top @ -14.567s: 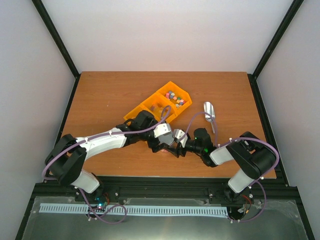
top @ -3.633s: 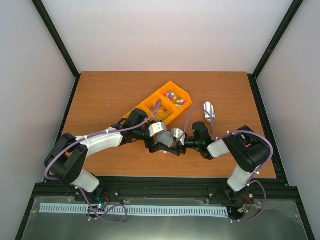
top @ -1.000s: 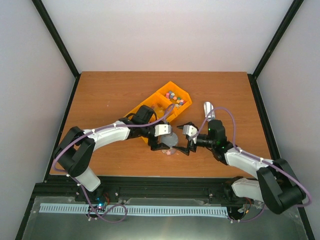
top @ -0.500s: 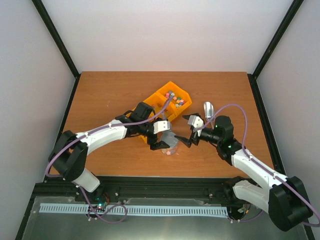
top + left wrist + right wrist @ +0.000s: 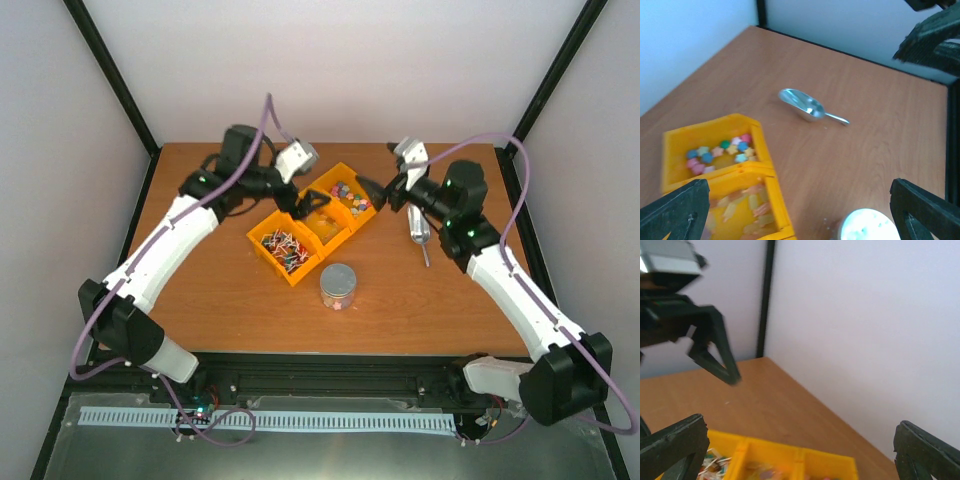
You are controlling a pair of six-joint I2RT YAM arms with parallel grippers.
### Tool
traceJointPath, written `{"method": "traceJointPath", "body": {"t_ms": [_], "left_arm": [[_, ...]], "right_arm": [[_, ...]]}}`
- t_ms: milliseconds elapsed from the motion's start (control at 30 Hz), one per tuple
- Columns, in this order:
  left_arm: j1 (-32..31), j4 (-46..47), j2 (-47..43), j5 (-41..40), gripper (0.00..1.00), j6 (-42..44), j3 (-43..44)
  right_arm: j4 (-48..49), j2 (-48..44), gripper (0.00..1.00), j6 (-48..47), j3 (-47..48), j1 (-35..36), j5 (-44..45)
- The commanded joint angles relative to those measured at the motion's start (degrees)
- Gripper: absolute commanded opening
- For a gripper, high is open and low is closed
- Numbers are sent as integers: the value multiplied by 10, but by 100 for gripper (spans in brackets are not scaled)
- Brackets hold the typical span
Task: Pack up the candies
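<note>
**Both Arms Raised Over Candy Bin, Jaws Empty**

The left gripper [image 5: 309, 200] and the right gripper [image 5: 384, 190] hung above the far half of the brown wooden table [image 5: 200, 290]. They faced each other across a yellow plastic bin of three compartments [image 5: 306, 272]. Both pairs of jaws stood spread wide with nothing between them. In the left wrist view only the dark fingertips [image 5: 677, 210] showed, cut off at the lower corners.

The candies [image 5: 350, 194], small pink, green, blue and yellow sweets, lay in the bin's far right compartment, with the right gripper partly in front of them from above. The middle compartment's contents were blurred in the wrist view and partly covered by the left gripper from above. The near left compartment held a mixed-colour heap of lollipops with white sticks.

On the near side of the bin and apart from it, a clear jar with a silver lid [image 5: 338, 283] stood upright, and a few pale pink pieces lay inside it, at the bottom. A silver metal scoop [image 5: 418, 222] lay to the right of the bin. The right wrist view caught only the top of the bin along its bottom edge.
</note>
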Motion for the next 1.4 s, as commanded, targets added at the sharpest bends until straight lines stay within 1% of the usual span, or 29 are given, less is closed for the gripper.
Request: {"method": "traceJointPath", "body": {"t_ms": [0,67,167,267,333,433,500,567,733,800,1000,1167,1367], "left_arm": [[67,-103,34,-9,100,-71,106],[116,-140,49,-3,100,-88,144],[182,-175,52,7,100,-103,161],[250,-195,45,15,100,-108,147],[283,-212,43,-3,100,-109,134],[314,-231,39,-41,100,-112,106],[326,-240,38,-65,100,-111,82],[337,-239,28,-68,100,-112,48],[342,-207,-16,-88,100,-122,-57],[342,-196,-31,-92,100,-125,-102],[342,-160,-68,-104,100,-144,-192],[342,-140,-97,-104,100,-156,-240],[342,-135,-111,-117,100,-164,-257]], "right_arm": [[-58,39,100,66,88,-52,28],[-105,63,100,72,138,-72,27],[-158,89,100,95,183,-129,15],[-192,99,100,130,193,-186,-13],[-224,101,100,133,191,-218,-21],[-249,90,100,131,155,-264,-34],[-269,79,100,116,125,-280,-36],[-289,64,100,100,90,-290,-35],[-325,20,100,73,-10,-294,-46],[-330,2,100,74,-42,-294,-53],[-327,-54,100,74,-123,-294,-66],[-326,-88,100,83,-163,-293,-80],[-322,-96,100,87,-178,-293,-90]]}}
